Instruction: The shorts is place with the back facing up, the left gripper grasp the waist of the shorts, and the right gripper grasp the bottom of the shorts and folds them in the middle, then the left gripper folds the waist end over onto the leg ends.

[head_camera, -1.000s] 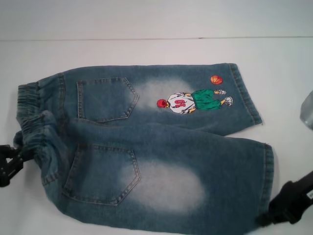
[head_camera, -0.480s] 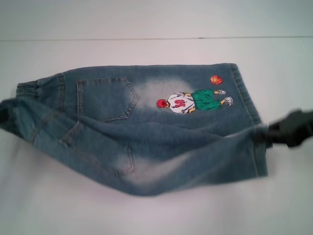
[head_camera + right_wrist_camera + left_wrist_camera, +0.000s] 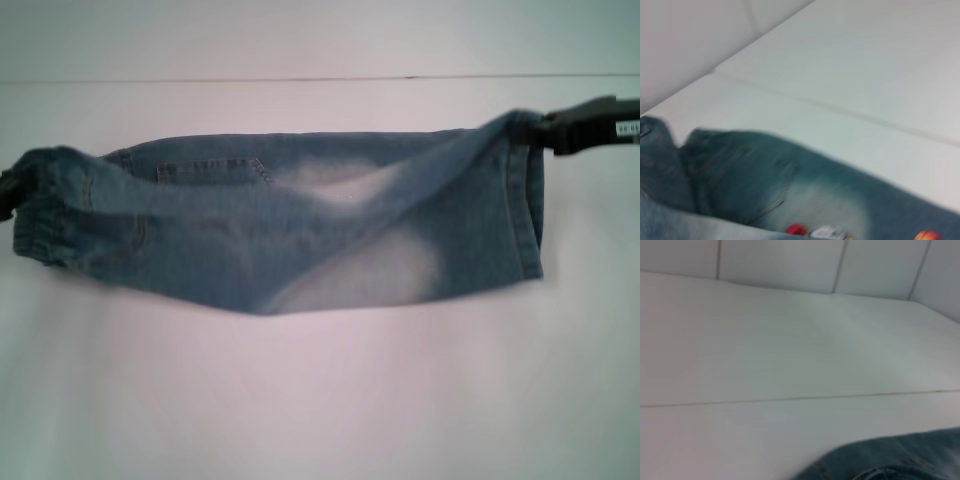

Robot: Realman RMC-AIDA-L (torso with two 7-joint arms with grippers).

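The blue denim shorts (image 3: pixel 300 230) lie across the white table in the head view, with the near half pulled over the far half so only a strip of one back pocket (image 3: pixel 215 170) shows. My left gripper (image 3: pixel 8 192) at the far left edge is shut on the bunched elastic waist (image 3: pixel 45 205). On the right, my right gripper (image 3: pixel 548 132) is shut on the leg hem (image 3: pixel 525 190), holding that corner up. The left wrist view shows a bit of denim (image 3: pixel 890 460). In the right wrist view the shorts (image 3: pixel 765 185) and part of the coloured print (image 3: pixel 820 231) appear.
The white table (image 3: pixel 320 400) spreads bare in front of the shorts. A thin seam (image 3: pixel 300 79) crosses it behind them, and white wall panels (image 3: pixel 790 260) rise at the back.
Both grippers have carried the near half of the shorts away from me and over the far half. The cartoon print and the near pocket are now covered.
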